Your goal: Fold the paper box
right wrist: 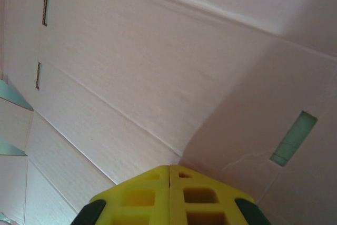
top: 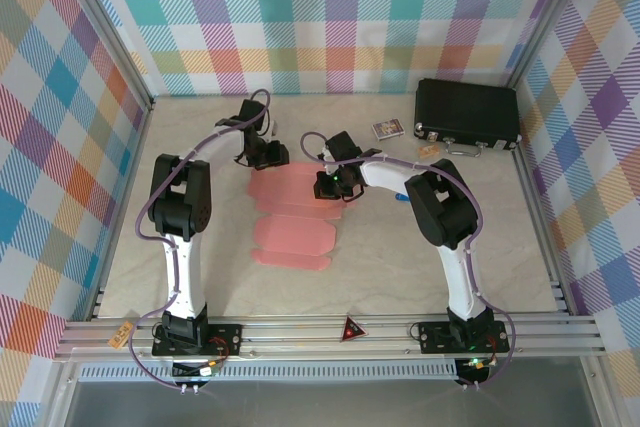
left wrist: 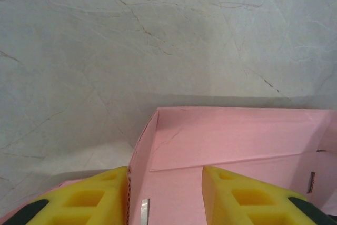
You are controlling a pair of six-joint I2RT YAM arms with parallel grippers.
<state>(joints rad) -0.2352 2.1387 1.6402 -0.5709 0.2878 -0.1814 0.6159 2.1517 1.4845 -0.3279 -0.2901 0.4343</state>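
- Table (top: 422,259): pale and marbled, stretching ahead of the left gripper (left wrist: 164,183).
- Box (top: 290,232): pink card, lying between both grippers and trailing nearward, with one wall raised.
- Case (top: 467,112): black, well beyond the right gripper (right wrist: 169,177), off to its right.
- Left gripper: fingers spread astride the raised wall.
- Right gripper: fingers pressed together, just over the card.

left hand (left wrist: 164,177): fingers apart | right hand (right wrist: 169,172): fingers pressed together
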